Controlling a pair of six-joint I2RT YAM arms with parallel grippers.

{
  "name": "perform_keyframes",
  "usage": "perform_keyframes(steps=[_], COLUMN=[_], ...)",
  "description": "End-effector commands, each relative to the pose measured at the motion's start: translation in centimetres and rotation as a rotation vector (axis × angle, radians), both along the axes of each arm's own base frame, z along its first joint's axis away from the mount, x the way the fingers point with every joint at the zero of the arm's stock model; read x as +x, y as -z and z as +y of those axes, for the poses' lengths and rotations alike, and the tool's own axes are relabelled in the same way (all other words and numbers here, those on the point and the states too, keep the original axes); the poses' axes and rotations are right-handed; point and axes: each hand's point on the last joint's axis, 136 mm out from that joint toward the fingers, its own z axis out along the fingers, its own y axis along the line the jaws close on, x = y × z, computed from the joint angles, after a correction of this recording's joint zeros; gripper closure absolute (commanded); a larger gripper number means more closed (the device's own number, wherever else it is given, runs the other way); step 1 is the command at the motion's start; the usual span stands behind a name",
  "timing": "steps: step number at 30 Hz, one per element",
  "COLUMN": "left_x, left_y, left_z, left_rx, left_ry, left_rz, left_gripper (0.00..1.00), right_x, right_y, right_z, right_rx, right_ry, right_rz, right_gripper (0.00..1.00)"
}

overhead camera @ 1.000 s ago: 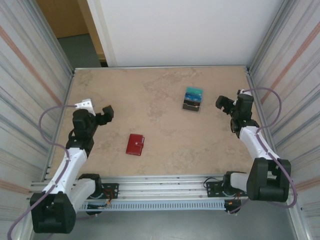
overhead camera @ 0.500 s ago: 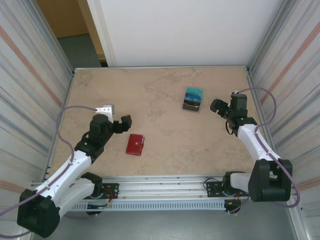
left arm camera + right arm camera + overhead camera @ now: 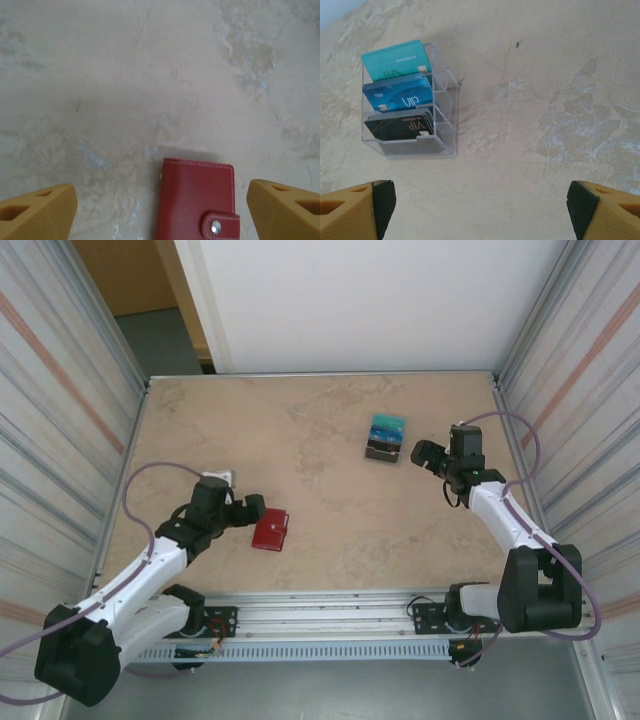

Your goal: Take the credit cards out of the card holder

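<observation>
Both jaws stood released, empty.
I judged the credit cards point(image 3: 397, 97) stiff, slick; pinch exposed edges above the card holder point(image 3: 446, 105).

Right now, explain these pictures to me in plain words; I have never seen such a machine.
These are two robot arms bolted at the near edge of a table, each ending in a two-finger gripper. One picture looks down from above and behind them; the other two come from small cameras on each wrist, so the yellow blocks at the bottom corners are that arm's own fingers. On the table lie a closed red wallet and, farther back on the right, a clear stand holding cards: teal, blue and dark. The left gripper hovers by the wallet, the right gripper faces the stand. Both are open and hold nothing.
</observation>
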Motion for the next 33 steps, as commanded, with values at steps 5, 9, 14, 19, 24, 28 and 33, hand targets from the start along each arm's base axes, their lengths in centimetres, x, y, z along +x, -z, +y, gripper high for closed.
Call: perform_keyframes(steps=[5, 9, 14, 19, 24, 28, 33], left_x=[-3.8, -4.9, -5.5, -5.7, -5.7, -5.8, -6.0], left_y=[4.0, 5.7, 6.8, 7.5, 8.2, 8.9, 9.1], left_z=[-1.6, -1.7, -2.1, -3.1, -4.1, -4.5, -5.2], left_rx=[-0.07, -0.055, -0.044, -0.054, -0.02, 0.016, 0.025], left_ry=[0.068, 0.076, 0.109, 0.15, 0.187, 0.201, 0.214], left_rz=[0.207, 0.267, 0.31, 0.336, 0.361, 0.389, 0.403], left_gripper=[0.24, 0.29, 0.33, 0.34, 0.34, 0.35, 0.42], right_x=[-0.5, -0.9, -1.4, -1.9, -2.3, -2.5, -2.9], right_y=[0.2, -0.2, -0.6, -0.6, -0.5, -0.5, -0.4], right_z=[1.0, 1.4, 1.4, 1.2, 1.1, 1.2, 1.3], right_rx=[0.003, -0.016, -0.034, -0.044, -0.043, -0.045, -0.056], right_ry=[-0.003, -0.013, -0.01, 0.0, 0.004, 0.0, 0.013], right_rz=[0.016, 0.002, -0.004, -0.006, -0.009, -0.005, 0.024], right_gripper=[0.07, 0.02, 0.01, 0.01, 0.01, 0.01, 0.01])
